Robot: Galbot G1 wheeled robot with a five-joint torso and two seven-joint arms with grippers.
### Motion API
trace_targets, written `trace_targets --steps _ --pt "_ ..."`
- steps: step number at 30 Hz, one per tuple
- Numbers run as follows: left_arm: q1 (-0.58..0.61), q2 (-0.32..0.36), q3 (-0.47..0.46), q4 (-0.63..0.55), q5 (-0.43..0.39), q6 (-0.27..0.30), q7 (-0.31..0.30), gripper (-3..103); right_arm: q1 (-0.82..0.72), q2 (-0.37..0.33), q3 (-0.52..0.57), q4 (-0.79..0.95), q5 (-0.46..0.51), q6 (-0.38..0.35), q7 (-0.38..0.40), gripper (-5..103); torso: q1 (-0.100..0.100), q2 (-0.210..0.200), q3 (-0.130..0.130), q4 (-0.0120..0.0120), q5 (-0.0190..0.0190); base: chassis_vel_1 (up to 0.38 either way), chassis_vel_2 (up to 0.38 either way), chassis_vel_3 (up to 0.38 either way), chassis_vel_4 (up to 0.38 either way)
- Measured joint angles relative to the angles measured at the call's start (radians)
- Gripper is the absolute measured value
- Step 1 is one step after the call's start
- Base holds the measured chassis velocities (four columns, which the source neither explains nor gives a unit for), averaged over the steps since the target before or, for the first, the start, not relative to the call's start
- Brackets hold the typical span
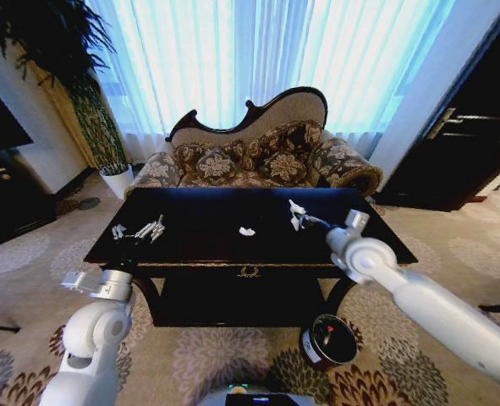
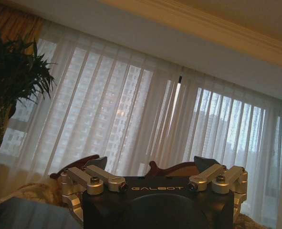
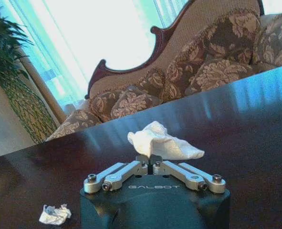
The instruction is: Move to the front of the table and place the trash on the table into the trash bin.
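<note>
The bench (image 1: 199,222) is a long dark rectangle with a glossy top, a gold ornament (image 1: 249,271) at the middle of its front edge and a low shelf (image 1: 241,298) underneath. On its top lies a small white paper wad (image 1: 246,231), a little right of centre — the right wrist view shows it crumpled on the dark wood (image 3: 55,214). Above the left end hover pale, silvery bits (image 1: 140,230); they are the fingers of the robot's open left gripper. The bench stands on a flowered carpet (image 1: 224,359), and on that carpet, just off the front right corner, stands a small dark round bin (image 1: 327,341).
</note>
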Motion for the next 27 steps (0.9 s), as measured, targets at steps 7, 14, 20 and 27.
trace_targets --steps 7,14,20,27 --pt "0.047 -0.021 -0.026 -0.05 0.011 0.001 -0.004 100 -0.134 0.023 0.167 0.039 -0.009 0.036 -0.116 0 0.0 0.0 0.0 0.0009 0.0005 0.0 0.0 0.0 0.0" --pt "0.075 -0.009 -0.049 -0.082 -0.004 0.001 -0.007 100 -0.434 0.072 0.451 0.085 -0.038 0.085 -0.283 0 0.0 0.0 0.0 0.0007 0.0004 0.0 0.0 0.0 0.0" --pt "0.085 -0.008 -0.06 -0.092 -0.018 -0.001 -0.015 100 -0.614 0.123 0.651 0.096 -0.05 0.142 -0.391 0 0.0 0.0 0.0 0.0007 0.0003 0.0 0.0 0.0 0.0" --pt "0.083 -0.009 -0.051 -0.104 -0.021 -0.002 -0.018 100 -0.73 0.206 0.744 0.07 -0.113 0.252 -0.541 0 0.0 0.0 0.0 0.0006 0.0004 0.0 0.0 0.0 0.0"
